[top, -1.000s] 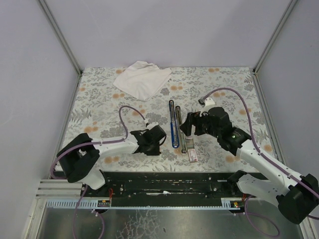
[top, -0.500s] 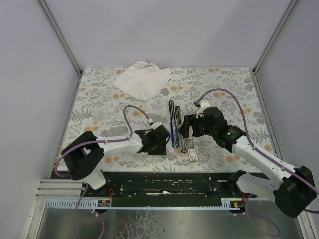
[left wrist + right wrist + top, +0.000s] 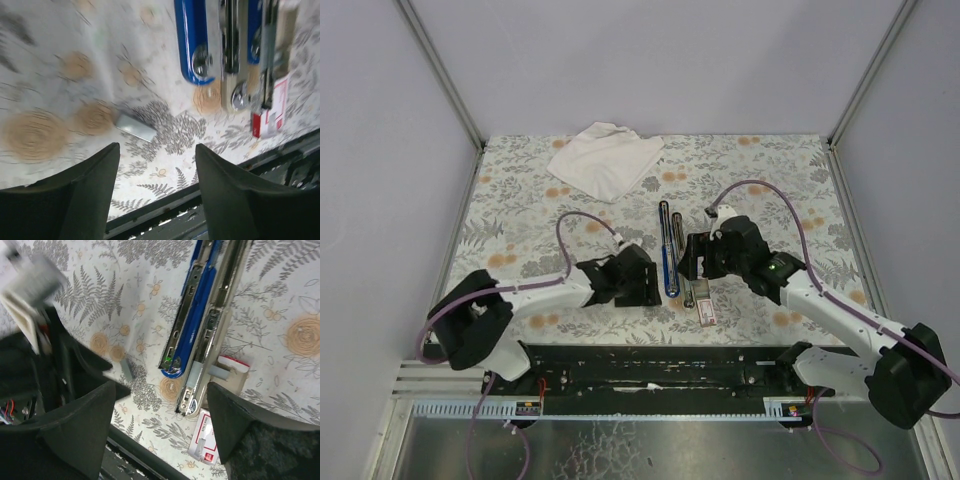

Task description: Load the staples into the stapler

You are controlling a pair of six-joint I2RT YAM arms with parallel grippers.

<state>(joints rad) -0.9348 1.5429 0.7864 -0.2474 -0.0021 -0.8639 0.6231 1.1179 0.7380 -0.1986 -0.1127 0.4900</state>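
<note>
The stapler lies opened flat along the table, with its blue half (image 3: pixel 667 258) beside its silvery magazine half (image 3: pixel 686 268). It also shows in the left wrist view (image 3: pixel 197 45) and the right wrist view (image 3: pixel 187 335). The staples box (image 3: pixel 705 311) with its red and white label lies at the stapler's near end (image 3: pixel 272 107) (image 3: pixel 207 439). A short loose staple strip (image 3: pixel 136 127) (image 3: pixel 126 370) lies on the cloth left of the stapler. My left gripper (image 3: pixel 642 284) (image 3: pixel 157 167) is open and empty just left of the stapler. My right gripper (image 3: pixel 695 264) (image 3: pixel 160 425) is open and empty above the stapler's near end.
A crumpled white cloth (image 3: pixel 605 160) lies at the back of the flowered table cover (image 3: pixel 520 210). A black rail (image 3: pixel 660 365) runs along the near edge, close below the staples box. Grey walls enclose the back and both sides.
My left gripper has moved right, closer to the stapler's near end. My right gripper has moved lower over the stapler. The stapler and box have not moved.
</note>
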